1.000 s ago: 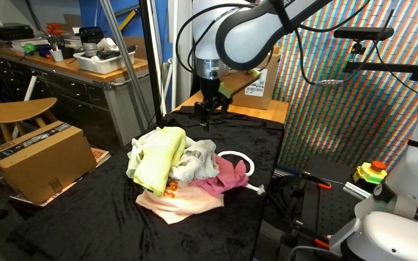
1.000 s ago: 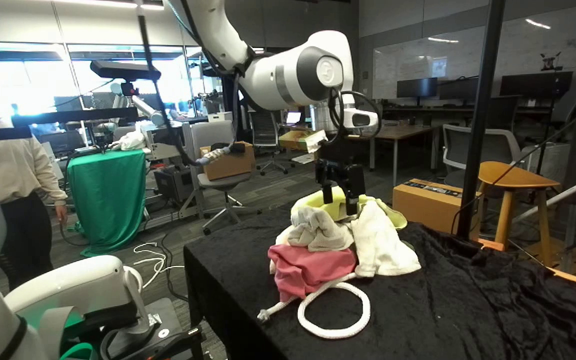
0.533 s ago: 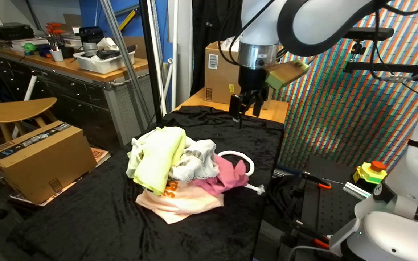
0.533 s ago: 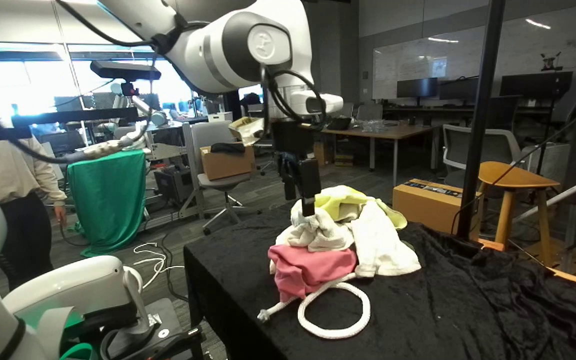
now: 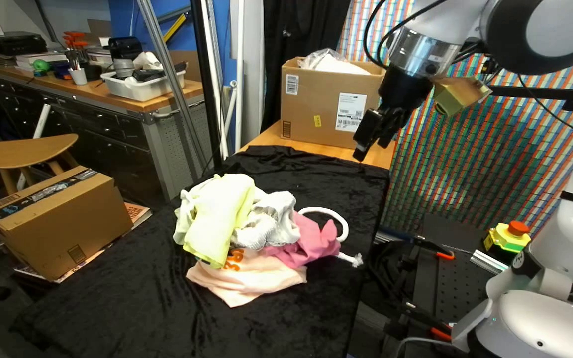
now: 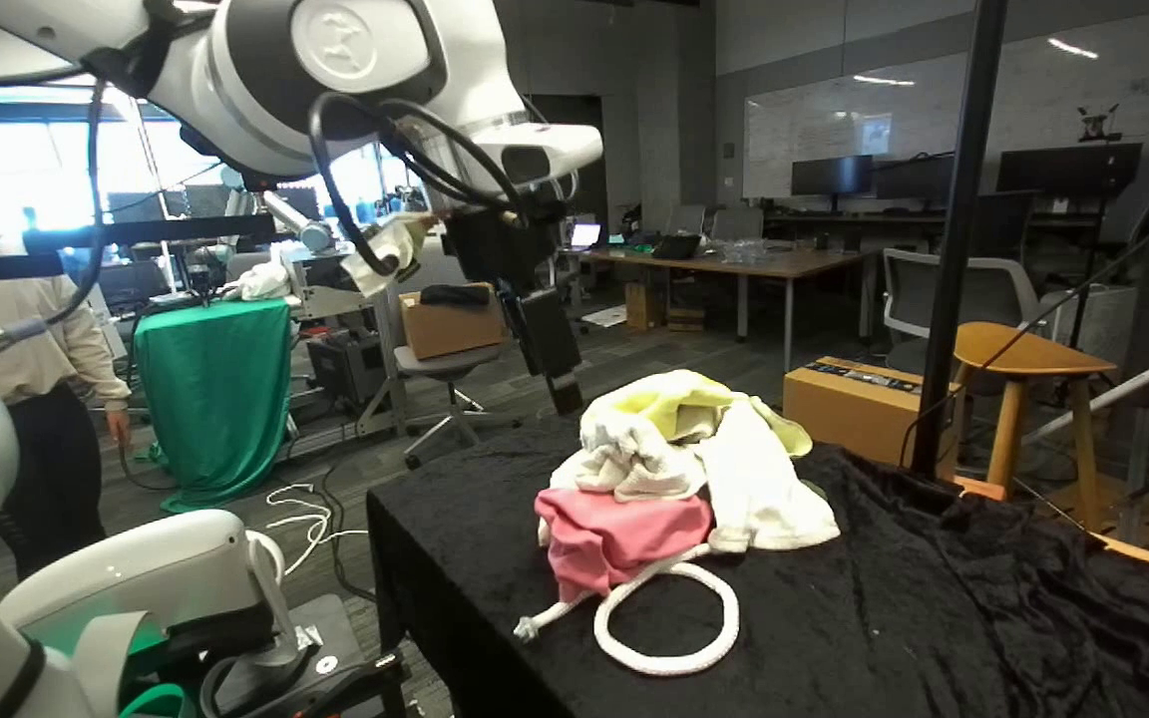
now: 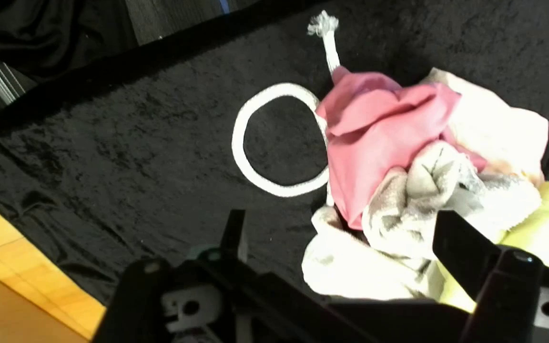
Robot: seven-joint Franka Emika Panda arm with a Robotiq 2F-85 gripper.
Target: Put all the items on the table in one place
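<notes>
Yellow-green cloth (image 5: 217, 214), grey-white cloth (image 5: 271, 219), pink cloth (image 5: 311, 241) and orange-printed peach cloth (image 5: 251, 281) heaped together on the black-covered worktop (image 5: 132, 308) in an exterior view; tool (image 5: 372, 149) tilted in the air, well apart from them. In an exterior view, white rope (image 6: 669, 665) in a ring on the worktop, one end frayed. In the wrist view, tool spread wide, rope touching the pink cloth's edge.
</notes>
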